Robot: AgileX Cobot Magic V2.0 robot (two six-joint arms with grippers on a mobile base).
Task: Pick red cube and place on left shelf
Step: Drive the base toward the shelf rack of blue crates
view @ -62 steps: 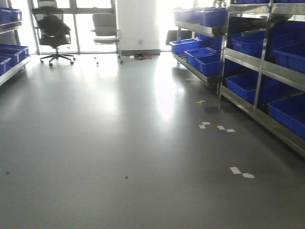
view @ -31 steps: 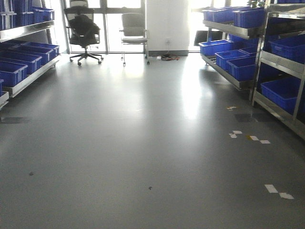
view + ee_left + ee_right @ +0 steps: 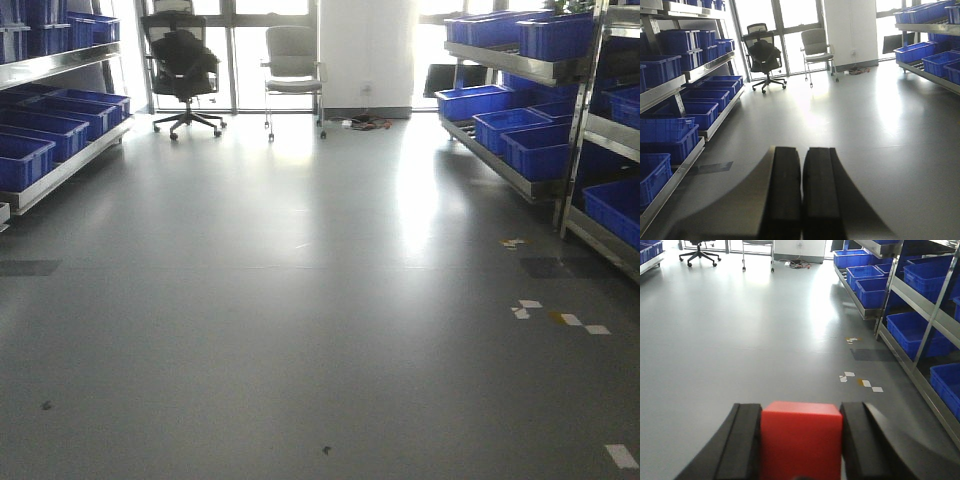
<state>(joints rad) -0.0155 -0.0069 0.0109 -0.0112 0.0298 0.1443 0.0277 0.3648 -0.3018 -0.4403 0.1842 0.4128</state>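
The right pincer (image 3: 801, 452) is clamped on the red cube (image 3: 801, 435), a black pad pressed to each side; the left pincer (image 3: 801, 195) hangs with its pads together above the grey floor (image 3: 300, 300); the left shelf (image 3: 662, 89), stacked with blue crates (image 3: 665, 137), stands well apart from the cube.

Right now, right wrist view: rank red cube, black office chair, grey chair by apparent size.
1. red cube: largest by far, but it sits right at the camera.
2-3. black office chair and grey chair: both far off, cropped by the top edge, and look alike; not ranking them.
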